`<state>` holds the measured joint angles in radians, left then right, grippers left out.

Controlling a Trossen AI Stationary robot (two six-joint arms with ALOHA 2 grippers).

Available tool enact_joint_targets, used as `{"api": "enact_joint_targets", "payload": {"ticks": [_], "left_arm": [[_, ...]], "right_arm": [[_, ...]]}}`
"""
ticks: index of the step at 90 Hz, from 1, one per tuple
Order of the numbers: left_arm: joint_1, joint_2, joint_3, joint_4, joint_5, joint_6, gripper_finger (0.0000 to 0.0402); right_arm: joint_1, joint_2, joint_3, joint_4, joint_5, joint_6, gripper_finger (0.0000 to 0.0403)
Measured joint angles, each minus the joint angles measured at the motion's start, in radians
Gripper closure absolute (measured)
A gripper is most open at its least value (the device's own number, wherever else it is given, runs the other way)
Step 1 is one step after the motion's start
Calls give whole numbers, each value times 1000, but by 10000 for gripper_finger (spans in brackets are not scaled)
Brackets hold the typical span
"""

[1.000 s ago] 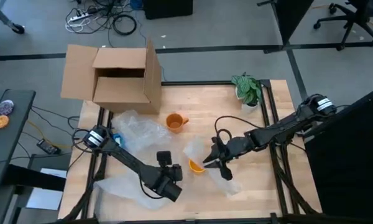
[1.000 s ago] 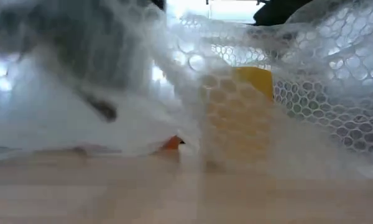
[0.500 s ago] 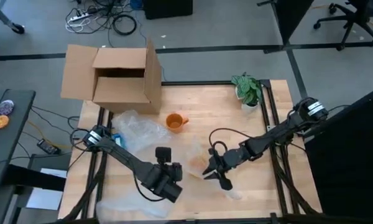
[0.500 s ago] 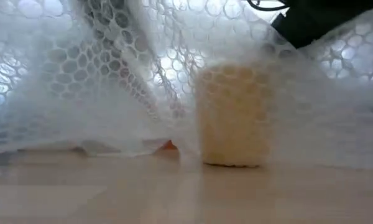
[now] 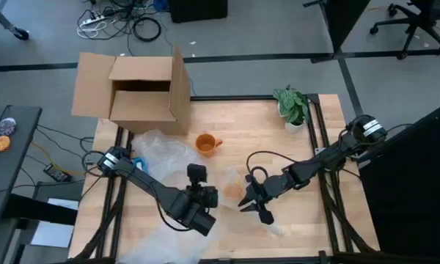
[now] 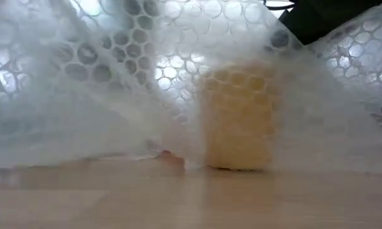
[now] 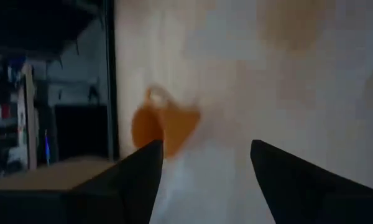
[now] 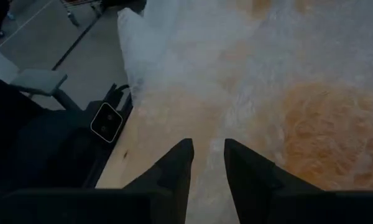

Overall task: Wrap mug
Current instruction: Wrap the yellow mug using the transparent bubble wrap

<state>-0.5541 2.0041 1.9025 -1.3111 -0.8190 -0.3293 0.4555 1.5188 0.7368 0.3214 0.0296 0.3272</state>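
Observation:
A yellow mug (image 6: pixel 239 117) stands upright on the wooden table, draped under a sheet of bubble wrap (image 6: pixel 108 76). In the high view the covered mug (image 5: pixel 232 192) shows only as an orange tint through the wrap. My right gripper (image 5: pixel 253 207) is just to the mug's near right, its fingers a little apart. My left gripper (image 5: pixel 197 178) is to the mug's left and points toward the far edge. Its fingers (image 7: pixel 137 180) stand wide apart. My right gripper has its two fingers parted over the bubble wrap (image 8: pixel 206 134), at a part on the mug's near side. The fingers slant down from the table's right. From there the wrap runs up over the mug and hangs slack onto the table around it.
A second, orange mug (image 5: pixel 205 143) stands uncovered beyond my left gripper, also seen as the mug (image 7: pixel 165 127) ahead of its fingers. More loose wrap (image 5: pixel 161 150) lies at the left. An open cardboard box (image 5: pixel 132 92) is at the far left, a potted plant (image 5: pixel 292 106) at the far right.
My right gripper has gone toward the table's near edge with the wrap, drawing it over the yellow mug, which was partly bare and is now covered. My left gripper has shifted a little toward the far edge.

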Motion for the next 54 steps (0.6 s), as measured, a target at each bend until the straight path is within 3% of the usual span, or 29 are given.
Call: {"api": "enact_joint_targets", "payload": {"ticks": [22,54], "left_arm": [[54,0,-87,395,50,191,172],[97,2,-248,651,200,196,172]], "right_arm": [[26,0,0,21,-73,-16,328],[54,-95,0,28,-57,-64,328]]}}
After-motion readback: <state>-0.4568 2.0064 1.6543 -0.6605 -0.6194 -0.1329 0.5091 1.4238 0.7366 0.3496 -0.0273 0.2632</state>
